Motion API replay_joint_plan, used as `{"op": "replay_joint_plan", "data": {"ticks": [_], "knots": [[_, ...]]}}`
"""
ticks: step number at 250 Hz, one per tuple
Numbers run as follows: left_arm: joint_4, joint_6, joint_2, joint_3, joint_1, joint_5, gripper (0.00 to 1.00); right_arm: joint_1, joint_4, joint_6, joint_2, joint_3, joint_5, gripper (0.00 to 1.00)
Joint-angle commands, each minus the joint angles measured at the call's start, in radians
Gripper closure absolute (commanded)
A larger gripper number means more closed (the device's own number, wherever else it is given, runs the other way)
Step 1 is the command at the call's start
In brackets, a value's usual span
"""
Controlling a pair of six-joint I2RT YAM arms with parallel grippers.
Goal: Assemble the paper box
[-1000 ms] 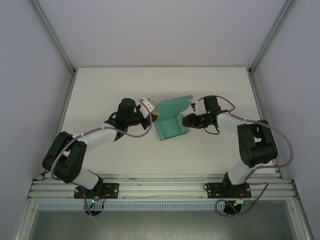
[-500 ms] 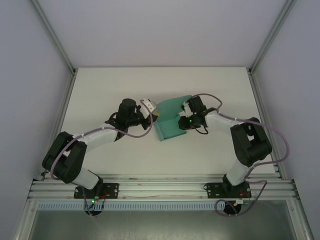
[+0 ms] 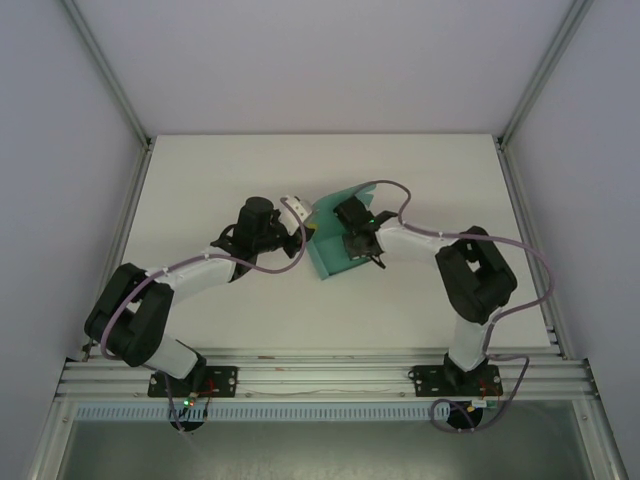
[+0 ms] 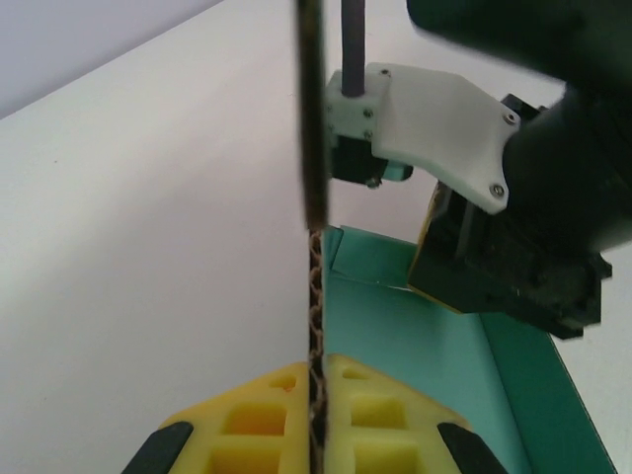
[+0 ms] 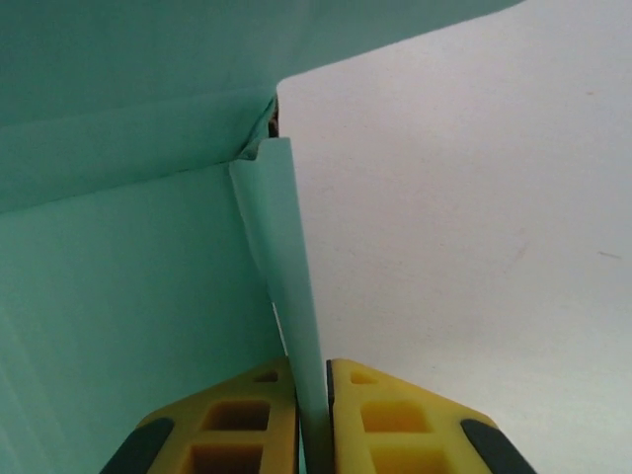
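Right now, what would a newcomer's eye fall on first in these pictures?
The teal-green thin card paper box, half folded, sits mid-way on the white table between two robot arms. The left arm's yellow fingers pinch one of its walls edge-on, and the right arm's yellow fingers pinch a thin flap.

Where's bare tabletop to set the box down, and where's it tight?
Free: the far strip of table between the paper box and the back edge, and the near strip before the front rail. Crowded: the centre, where left gripper and right gripper both pinch it.
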Motion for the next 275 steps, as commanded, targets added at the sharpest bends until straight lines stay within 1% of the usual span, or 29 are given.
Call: {"op": "replay_joint_plan", "data": {"ticks": [1, 17, 33, 48, 70, 91, 127, 147, 157, 173, 190, 208, 216, 225, 238, 246, 262, 275], "knots": [[0.052, -0.011, -0.082, 0.02, -0.012, 0.02, 1.0, 0.012, -0.191, 0.104, 0.064, 0.018, 0.371, 0.89], [0.055, -0.015, -0.092, 0.018, -0.011, 0.009, 1.0, 0.026, -0.224, 0.129, 0.09, 0.035, 0.46, 0.92], [0.059, -0.017, -0.095, 0.017, -0.011, 0.002, 1.0, 0.032, -0.268, 0.16, 0.114, 0.06, 0.52, 0.94], [0.062, -0.022, -0.091, 0.018, -0.011, -0.01, 1.0, 0.043, -0.268, 0.162, 0.126, 0.066, 0.575, 0.97], [0.066, -0.031, -0.075, 0.021, -0.011, -0.02, 1.0, 0.046, -0.26, 0.144, 0.129, 0.078, 0.554, 0.97], [0.064, -0.039, -0.063, 0.027, -0.011, -0.026, 1.0, 0.051, -0.228, 0.115, 0.13, 0.07, 0.546, 1.0], [0.07, -0.042, -0.045, 0.027, -0.012, -0.046, 1.0, 0.051, -0.224, 0.102, 0.149, 0.077, 0.533, 0.98], [0.069, -0.041, -0.031, 0.027, -0.012, -0.054, 1.0, 0.051, -0.193, 0.099, 0.147, 0.066, 0.467, 0.97], [0.073, -0.04, -0.021, 0.027, -0.012, -0.06, 1.0, 0.05, -0.15, 0.104, 0.136, 0.048, 0.413, 0.96], [0.084, -0.042, -0.005, 0.023, -0.011, -0.071, 1.0, 0.05, -0.041, 0.115, 0.105, -0.007, 0.314, 0.89], [0.11, -0.045, 0.01, 0.011, -0.012, -0.072, 1.0, 0.04, 0.098, 0.118, 0.062, -0.076, 0.175, 0.87], [0.112, -0.042, 0.02, 0.008, -0.012, -0.072, 1.0, 0.029, 0.193, 0.137, 0.022, -0.122, 0.083, 0.79], [0.111, -0.039, 0.024, 0.008, -0.012, -0.069, 1.0, 0.023, 0.218, 0.138, 0.004, -0.133, 0.059, 0.74], [0.107, -0.029, 0.027, 0.008, -0.011, -0.067, 1.0, 0.022, 0.236, 0.137, -0.019, -0.144, 0.048, 0.65], [0.104, -0.022, 0.029, 0.005, -0.011, -0.064, 1.0, 0.015, 0.255, 0.125, -0.058, -0.156, 0.031, 0.62], [0.104, -0.014, 0.028, 0.003, -0.011, -0.053, 1.0, 0.01, 0.266, 0.119, -0.088, -0.166, 0.022, 0.58], [0.103, -0.005, 0.03, 0.0, -0.012, -0.044, 1.0, -0.009, 0.284, 0.107, -0.146, -0.182, -0.023, 0.43], [0.104, 0.004, 0.032, -0.004, -0.01, -0.025, 1.0, -0.028, 0.304, 0.105, -0.197, -0.2, -0.058, 0.36]]}}
